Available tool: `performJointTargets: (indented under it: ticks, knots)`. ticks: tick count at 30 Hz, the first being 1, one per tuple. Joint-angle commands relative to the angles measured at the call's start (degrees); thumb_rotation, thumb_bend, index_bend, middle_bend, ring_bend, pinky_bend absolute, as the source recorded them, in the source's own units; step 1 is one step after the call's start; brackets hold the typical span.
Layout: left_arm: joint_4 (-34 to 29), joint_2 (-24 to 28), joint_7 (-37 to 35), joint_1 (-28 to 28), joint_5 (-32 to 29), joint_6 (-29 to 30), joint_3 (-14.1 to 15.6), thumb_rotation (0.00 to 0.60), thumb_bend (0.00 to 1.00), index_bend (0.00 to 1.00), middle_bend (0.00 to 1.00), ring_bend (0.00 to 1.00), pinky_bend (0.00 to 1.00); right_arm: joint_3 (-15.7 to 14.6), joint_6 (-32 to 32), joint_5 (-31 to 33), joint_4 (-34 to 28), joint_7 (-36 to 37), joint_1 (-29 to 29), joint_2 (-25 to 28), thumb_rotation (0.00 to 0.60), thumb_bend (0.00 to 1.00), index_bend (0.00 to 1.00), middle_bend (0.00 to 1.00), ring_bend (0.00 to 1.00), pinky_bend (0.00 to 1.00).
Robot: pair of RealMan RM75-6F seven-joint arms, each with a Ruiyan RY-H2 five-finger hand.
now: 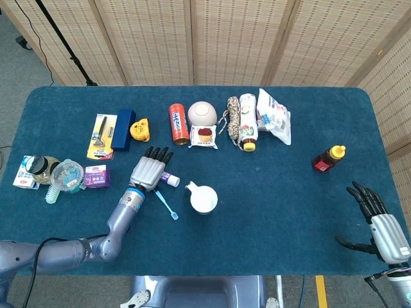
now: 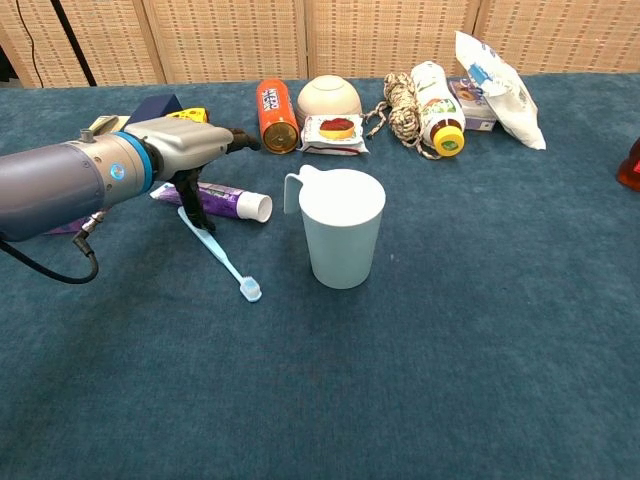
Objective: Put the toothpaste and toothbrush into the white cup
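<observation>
Hovering my left hand (image 2: 190, 150) over the toothpaste (image 2: 225, 200), fingers spread, grasping nothing; the toothbrush (image 2: 218, 252) lies beside it on the tabletop (image 2: 450, 350). The white cup (image 2: 342, 227) stands empty, so nothing's done yet. My right hand (image 1: 379, 221) idles, released.

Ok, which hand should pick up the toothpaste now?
Left. The left hand hovers right over the toothpaste, beside the toothbrush; the right hand sits far off at the table's opposite corner.
</observation>
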Motion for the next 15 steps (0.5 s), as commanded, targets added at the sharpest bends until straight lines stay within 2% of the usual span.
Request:
performJointTargets:
  ticks: [1,5,8,10,15]
  knots:
    - [1.20,-0.79,0.32,-1.28,-0.18,-0.80,-0.04,0.600,0.18,0.00,0.00,0.00,0.00,0.05,-0.13,0.13,0.05,0.14,0.05,0.00,0.600,0.00,0.00,0.00,0.00,0.00]
    - [2.14,-1.57,1.71,-2.56,-2.34,-1.54,0.28,0.600,0.20,0.00,0.00,0.00,0.00,0.10,-0.35,0.21,0.15,0.36,0.15,-0.02,0.600,0.00,0.00,0.00,0.00,0.00]
    - [3.26,-2.56,2.40,-3.27,-3.05,-1.61,0.81,0.600,0.22,0.05,0.00,0.00,0.07,0.11,-0.64,0.34,0.31,0.77,0.26,-0.02,0.600,0.00,0.00,0.00,0.00,0.00]
    - [3.91,-3.11,2.20,-3.47,-3.07,-1.55,0.99,0.600,0.24,0.14,0.04,0.03,0.14,0.13,-0.71,0.37,0.42,1.09,0.31,-0.01,0.600,0.00,0.00,0.00,0.00,0.00]
    - [4.96,-3.88,0.79,-3.40,-0.94,-0.26,1.41,0.600,0.32,0.47,0.33,0.29,0.40,0.18,-0.68,0.35,0.63,1.62,0.36,-0.06,0.600,0.00,0.00,0.00,0.00,0.00]
